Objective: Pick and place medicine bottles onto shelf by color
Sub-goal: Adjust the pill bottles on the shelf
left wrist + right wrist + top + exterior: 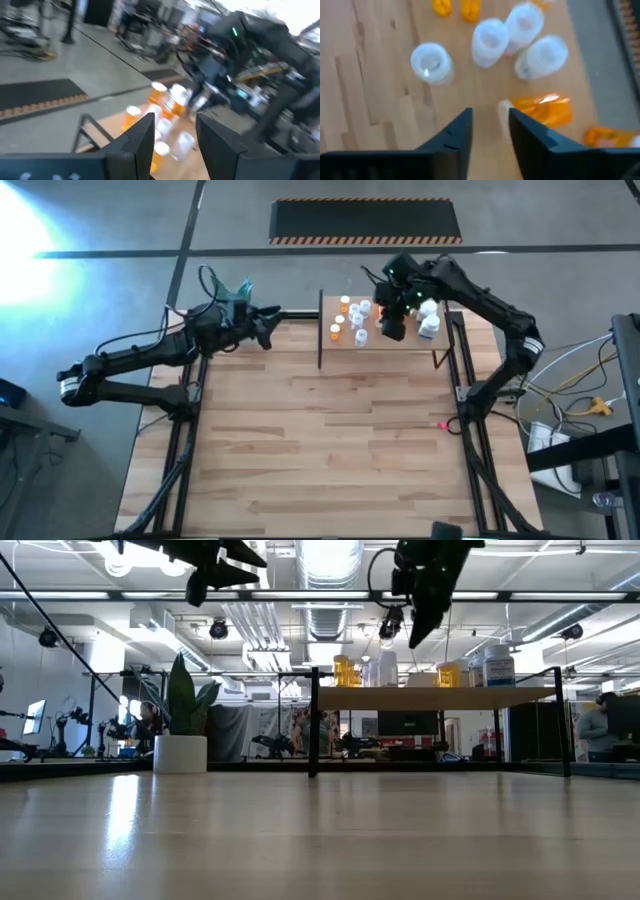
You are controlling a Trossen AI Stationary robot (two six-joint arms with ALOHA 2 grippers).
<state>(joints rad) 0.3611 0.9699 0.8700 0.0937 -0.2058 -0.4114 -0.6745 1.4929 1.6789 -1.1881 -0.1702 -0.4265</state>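
Bottles (355, 320) crowd the shelf (330, 352), none left on the desk (320, 440); we judge sorting nearly done, both the right pincer (490, 122) above them and the left pincer (175, 131) narrow and empty.

Medicine bottles (357, 317) stand clustered on the shelf (385, 340) at the tabletop's (320, 440) one o'clock; a plant pot (180, 753) sits toward eleven o'clock

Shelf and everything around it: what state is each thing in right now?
Shelf: standing, bottles on top.
Medicine bottles: mostly upright, capped.
Orange bottle: lying on its side.
Left arm: jaws apart, empty, beside the shelf.
Right arm: jaws apart, empty, over the bottles.
Plant pot: upright.
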